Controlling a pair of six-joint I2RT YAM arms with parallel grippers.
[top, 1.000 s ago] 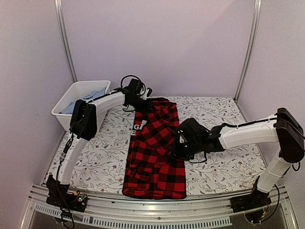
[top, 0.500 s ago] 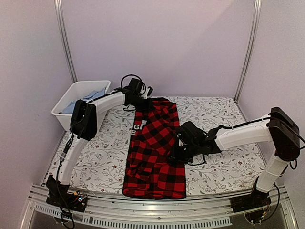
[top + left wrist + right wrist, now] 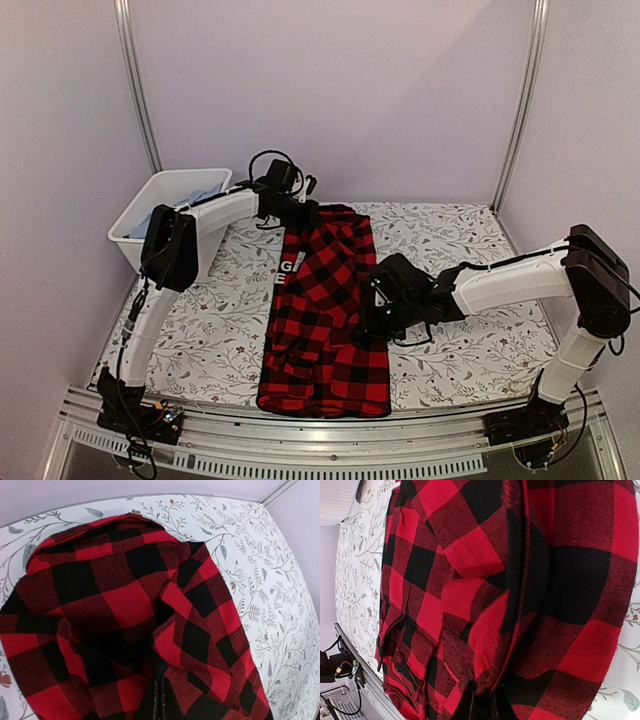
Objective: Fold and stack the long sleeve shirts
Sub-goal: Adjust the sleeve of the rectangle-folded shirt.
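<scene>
The left gripper (image 3: 159, 700) had its jaws pressed together on a bunched pinch of the shirt (image 3: 325, 320) at its far, collar end, the cloth puckering into creases around the black fingertips. The right gripper (image 3: 484, 702) nipped the shirt's right edge, a stitched fold of the fabric running up from between its dark fingers.

The shirt was soft twill-woven flannel in large red and black squares. It lay as a long, narrow, folded strip running from the near edge of the table (image 3: 470, 350) to its far side, in the middle. A white lettered tag (image 3: 286, 268) showed at its left edge. The table wore a pale cover printed with leafy sprigs.

The left arm rose from its near-left base, bent at a black elbow and reached far and rightward to the collar. The right arm stood up from the near-right base, then stretched left, low over the table. A white plastic bin (image 3: 165, 195) sat at the far left.
</scene>
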